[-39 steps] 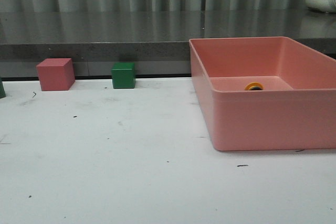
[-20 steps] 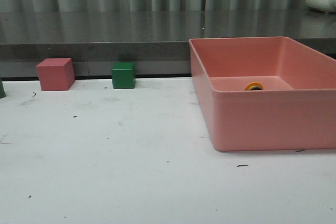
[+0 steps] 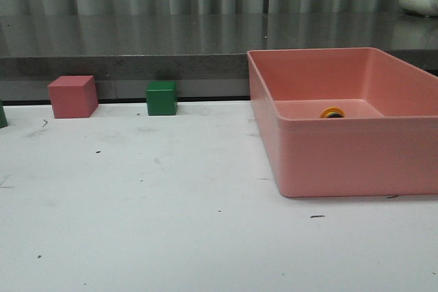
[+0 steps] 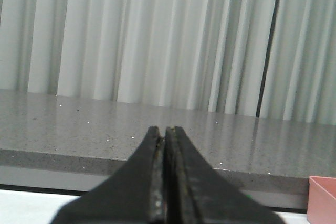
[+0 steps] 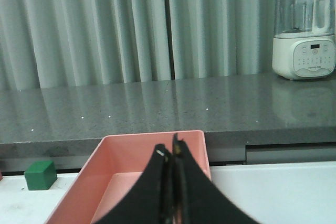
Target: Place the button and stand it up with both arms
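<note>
Button [image 3: 331, 112] lies inside the pink bin [image 3: 356, 155], apart from both clenched, empty grippers: left [image 4: 165, 182], right [image 5: 170, 187].

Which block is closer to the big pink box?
The green cube. It sits between the pink cube and the pink bin, along the table's back edge.

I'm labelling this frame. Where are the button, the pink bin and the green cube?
button [image 3: 331, 112], front view, on its yellow cap showing over the bin's near wall.
pink bin [image 3: 356, 155], front view, on its near outer wall.
green cube [image 3: 161, 99], front view, on its front face.
</note>
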Robot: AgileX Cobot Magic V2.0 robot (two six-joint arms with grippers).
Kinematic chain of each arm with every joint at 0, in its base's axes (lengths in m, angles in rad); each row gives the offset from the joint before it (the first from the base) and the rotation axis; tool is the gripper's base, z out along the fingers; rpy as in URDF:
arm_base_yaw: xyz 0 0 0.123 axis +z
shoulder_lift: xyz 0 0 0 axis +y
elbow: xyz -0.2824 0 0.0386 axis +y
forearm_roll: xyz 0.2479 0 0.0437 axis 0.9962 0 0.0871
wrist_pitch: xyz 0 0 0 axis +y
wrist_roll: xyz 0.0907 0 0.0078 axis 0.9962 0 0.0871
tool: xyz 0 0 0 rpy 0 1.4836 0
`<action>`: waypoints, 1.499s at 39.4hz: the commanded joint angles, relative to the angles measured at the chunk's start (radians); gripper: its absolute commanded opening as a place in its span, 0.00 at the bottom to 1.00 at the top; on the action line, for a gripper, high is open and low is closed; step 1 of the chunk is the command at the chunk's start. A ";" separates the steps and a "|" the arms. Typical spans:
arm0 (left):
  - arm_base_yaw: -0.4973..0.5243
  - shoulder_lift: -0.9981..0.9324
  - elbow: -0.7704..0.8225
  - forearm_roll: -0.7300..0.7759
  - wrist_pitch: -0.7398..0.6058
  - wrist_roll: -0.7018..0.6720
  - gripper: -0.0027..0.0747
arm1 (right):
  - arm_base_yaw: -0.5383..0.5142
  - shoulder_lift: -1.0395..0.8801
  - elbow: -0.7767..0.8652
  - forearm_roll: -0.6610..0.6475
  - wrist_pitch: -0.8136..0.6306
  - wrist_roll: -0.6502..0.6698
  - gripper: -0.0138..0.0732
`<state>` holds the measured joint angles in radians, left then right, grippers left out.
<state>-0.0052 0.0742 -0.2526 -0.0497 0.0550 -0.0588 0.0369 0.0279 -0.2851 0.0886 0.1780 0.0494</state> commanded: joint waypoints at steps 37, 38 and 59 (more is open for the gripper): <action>0.001 0.443 -0.268 0.008 0.165 -0.003 0.93 | -0.006 0.652 -0.307 0.004 -0.045 -0.005 0.90; 0.001 0.443 -0.268 0.008 0.160 -0.003 0.92 | -0.005 0.673 -0.311 0.004 -0.049 -0.005 0.90; 0.001 0.443 -0.268 0.008 0.143 -0.003 0.83 | 0.188 1.369 -0.821 0.011 0.229 0.018 0.90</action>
<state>-0.0052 0.5069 -0.4837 -0.0359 0.2835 -0.0588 0.2163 1.3422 -1.0051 0.0927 0.3907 0.0536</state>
